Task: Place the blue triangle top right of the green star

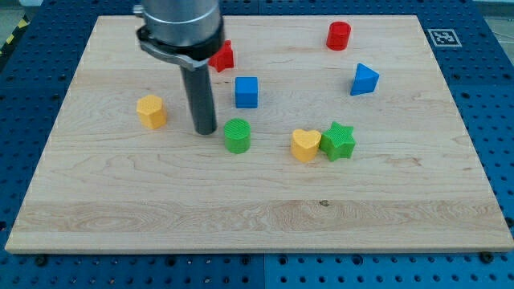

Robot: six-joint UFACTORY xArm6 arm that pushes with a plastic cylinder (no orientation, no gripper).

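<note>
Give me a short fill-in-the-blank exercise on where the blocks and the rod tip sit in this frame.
1. The yellow heart touches the green ____ on its right.
2. My tip stands just left of the green ____.
3. The blue triangle lies toward the view's ____ from the red cylinder.
4. The blue cube lies to the view's ____ of the blue triangle.

Missing words: star; cylinder; bottom right; left

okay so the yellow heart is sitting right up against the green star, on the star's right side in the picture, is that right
Not quite. The yellow heart does sit against the green star, but on the star's left in the camera view, not its right.
</note>
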